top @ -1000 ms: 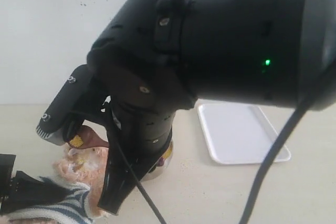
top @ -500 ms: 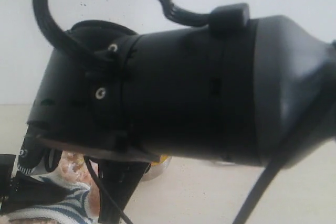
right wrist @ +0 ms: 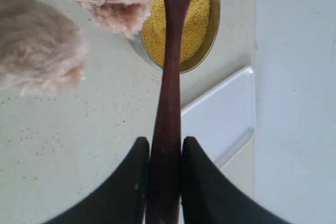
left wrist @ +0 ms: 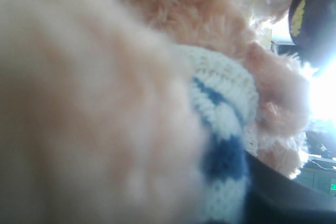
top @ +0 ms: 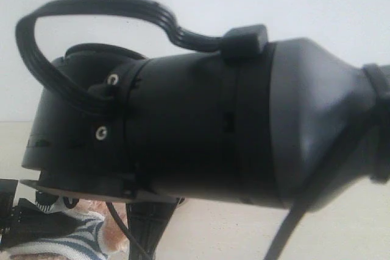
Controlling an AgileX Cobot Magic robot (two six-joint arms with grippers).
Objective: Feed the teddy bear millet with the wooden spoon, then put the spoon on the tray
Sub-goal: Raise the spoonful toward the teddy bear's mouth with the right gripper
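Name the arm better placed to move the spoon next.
Right. Its gripper is shut on the wooden spoon handle, above the millet, tray beside it. The left wrist view shows mostly the teddy bear.

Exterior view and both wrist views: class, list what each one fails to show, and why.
Exterior view: the right arm blocks tray, bowl and spoon.
Left wrist view: the bear sits too close; mostly blur.
Right wrist view: the spoon's scoop is cut off at the edge; its load unknown.
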